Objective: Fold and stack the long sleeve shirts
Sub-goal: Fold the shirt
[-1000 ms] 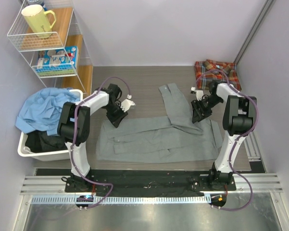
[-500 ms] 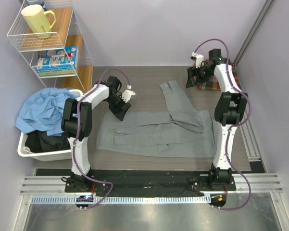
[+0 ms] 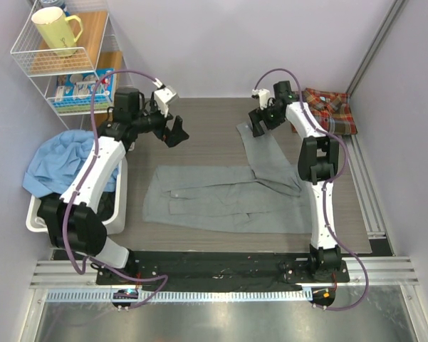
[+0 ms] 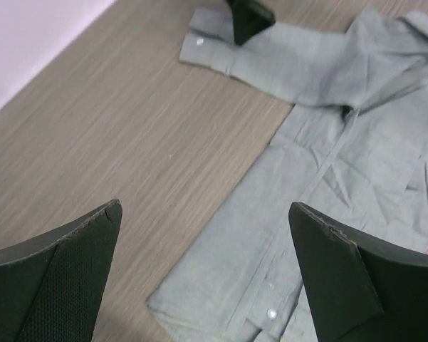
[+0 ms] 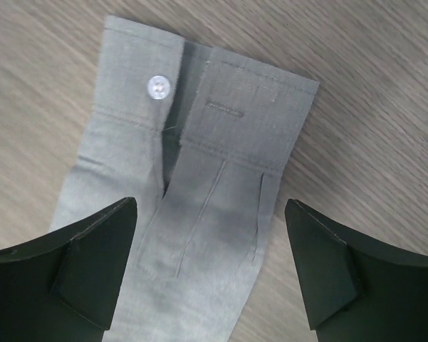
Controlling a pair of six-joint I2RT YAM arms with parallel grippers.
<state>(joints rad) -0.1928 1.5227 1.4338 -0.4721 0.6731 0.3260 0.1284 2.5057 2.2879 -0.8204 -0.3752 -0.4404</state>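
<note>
1. Two shirts on the bench (image 3: pixel 206 114), well apart from each other.
2. Grey shirt (image 3: pixel 228 203): lies flat and sideways across the middle of the bench, closer to the near edge than to the far one, with small pale buttons along its front.
3. Sleeve (image 3: pixel 260 153): runs from the shirt's body toward the far edge and ends in a cuff (image 5: pixel 206 107) that rests flat on the wood, roughly midway between the left and right edges.
4. Cuff detail: lies unfastened, with one pale button (image 5: pixel 157 87) on one flap and a stitched buttonhole on the other.
5. Plaid shirt (image 3: pixel 335 110): sits folded in the far right corner, apart from the grey one and from both grippers.
6. Right gripper (image 3: pixel 258 125): hangs directly over the cuff end of the sleeve with its jaws spread wide and grips nothing. Frames the sleeve between its two fingers in the wrist view. Cannot tell whether the fingertips touch the cloth.
7. Left gripper (image 3: pixel 176 134): hangs raised over bare wood in the far left part of the bench, to the left of the cuff and beyond the shirt's body. Keeps its jaws wide apart and holds nothing.
8. Off the left edge: a white plastic tub (image 3: pixel 35 221) heaped with a blue garment (image 3: pixel 64 160).
9. Beyond the tub, at the far left corner: a wire shelf (image 3: pixel 28 64) with a yellow mug (image 3: pixel 55 30) on its top tier.
</note>
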